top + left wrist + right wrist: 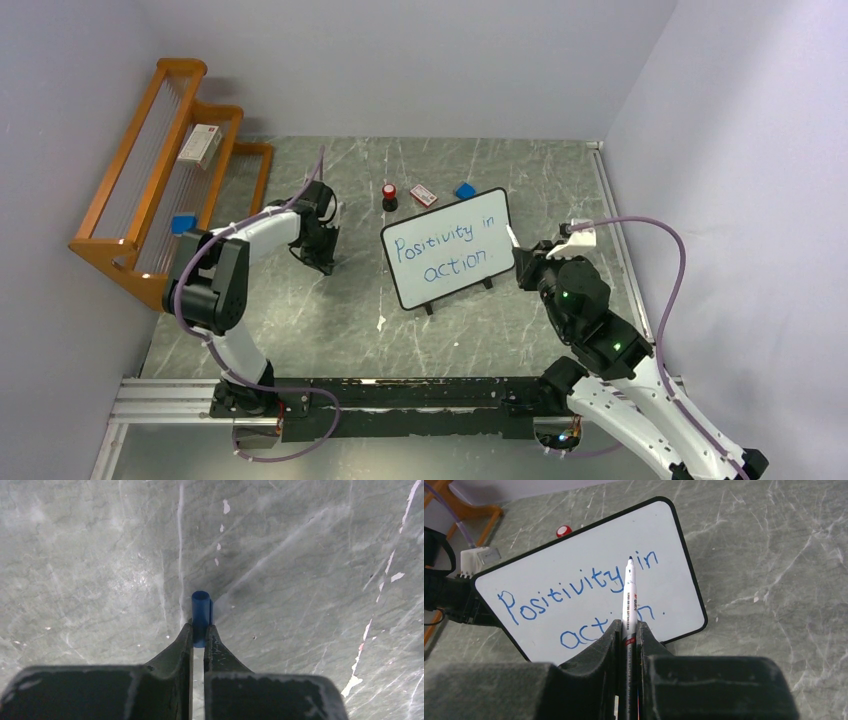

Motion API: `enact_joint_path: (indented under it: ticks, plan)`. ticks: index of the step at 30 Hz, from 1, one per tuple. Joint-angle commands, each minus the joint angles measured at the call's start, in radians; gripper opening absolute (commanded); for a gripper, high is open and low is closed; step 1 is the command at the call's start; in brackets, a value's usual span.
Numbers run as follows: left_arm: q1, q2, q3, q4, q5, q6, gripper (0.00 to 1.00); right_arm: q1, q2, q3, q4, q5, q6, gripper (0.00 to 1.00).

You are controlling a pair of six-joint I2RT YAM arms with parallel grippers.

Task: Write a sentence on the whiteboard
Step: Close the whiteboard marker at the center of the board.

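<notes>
The whiteboard [448,250] stands tilted on small black feet in the middle of the table, also in the right wrist view [574,585]. The sentence [445,250] in blue reads "Positivity in action." in two lines, and shows in the right wrist view [549,595]. My right gripper [527,262] is at the board's right edge, shut on a white marker pen [629,595], uncapped, with its tip held off the board. My left gripper [322,262] is to the left of the board, pointing down, shut on a blue pen cap [201,611] just above the table.
A wooden rack [165,170] stands at the far left with a small box and a blue item on it. Behind the board lie a red-topped small bottle [389,196], a small red-and-white card [423,196] and a blue block [465,190]. Walls close the table in.
</notes>
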Motion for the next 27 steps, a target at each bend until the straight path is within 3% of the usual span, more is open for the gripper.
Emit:
enact_joint_path:
  ticks: [1,10,13,20,27]
  plan:
    - [-0.004,-0.086,-0.018,-0.009,-0.054,0.034,0.05,-0.005,0.001,-0.009,0.024,-0.016,-0.021,0.00]
    - [-0.039,-0.332,0.014,0.023,0.026,0.180,0.05,-0.005,0.019,0.005,0.058,-0.117,-0.065,0.00]
    - [-0.088,-0.389,0.039,0.020,0.052,0.252,0.05,-0.005,0.027,0.017,0.075,-0.162,-0.081,0.00]
    - [-0.241,-0.537,0.095,-0.002,-0.035,0.449,0.05,-0.005,0.054,0.049,0.104,-0.292,-0.113,0.00]
    - [-0.336,-0.663,0.140,-0.034,0.003,0.676,0.05,-0.005,0.101,0.110,0.158,-0.439,-0.161,0.00]
